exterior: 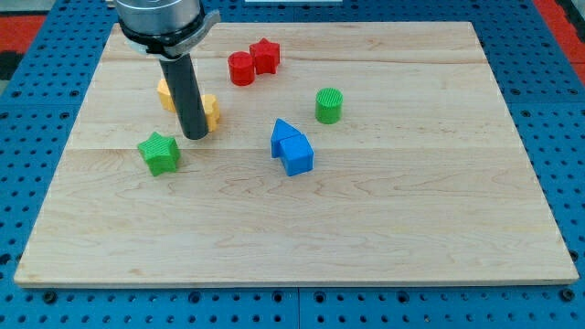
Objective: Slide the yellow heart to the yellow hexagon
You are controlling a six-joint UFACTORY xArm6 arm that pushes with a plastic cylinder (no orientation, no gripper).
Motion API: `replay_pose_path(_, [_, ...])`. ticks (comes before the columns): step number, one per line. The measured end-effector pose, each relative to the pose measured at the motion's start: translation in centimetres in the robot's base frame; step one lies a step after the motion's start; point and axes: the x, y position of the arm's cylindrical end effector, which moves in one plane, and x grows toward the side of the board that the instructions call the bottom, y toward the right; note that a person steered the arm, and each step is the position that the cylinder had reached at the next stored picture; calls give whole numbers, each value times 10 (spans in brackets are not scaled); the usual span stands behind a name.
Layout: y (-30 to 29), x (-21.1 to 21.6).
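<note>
the green star (160, 152) is sitting furthest left, in the middle left of the frame. just above it the rod is standing with my tip (195, 136) resting on the board (411, 238), holding nothing, since it can only push. the rod is hiding part of both yellow blocks: the yellow hexagon (165, 92) is peeking out on its left side and the yellow heart (211, 111) on its right, the tip touching or just beside the heart. the two yellows are looking very near each other already, so i'm judging the slide as nearly finished, perhaps a small nudge remaining; whether they are touching i cannot tell. counting onward: two red blocks at upper centre, a red cylinder (241, 68) and a red star (265, 56); two blue blocks (292, 147) pressing together mid-frame; one green cylinder (329, 105) to their upper right.
</note>
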Motion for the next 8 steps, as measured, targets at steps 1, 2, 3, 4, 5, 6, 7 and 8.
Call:
replay_pose_path(1, [6, -4])
replay_pose_path(2, [22, -13])
replay_pose_path(3, [37, -15])
replay_pose_path(4, [46, -2])
replay_pose_path(5, [54, -11])
replay_pose_path(6, [61, -26])
replay_pose_path(7, [57, -32])
replay_pose_path(8, [27, -32])
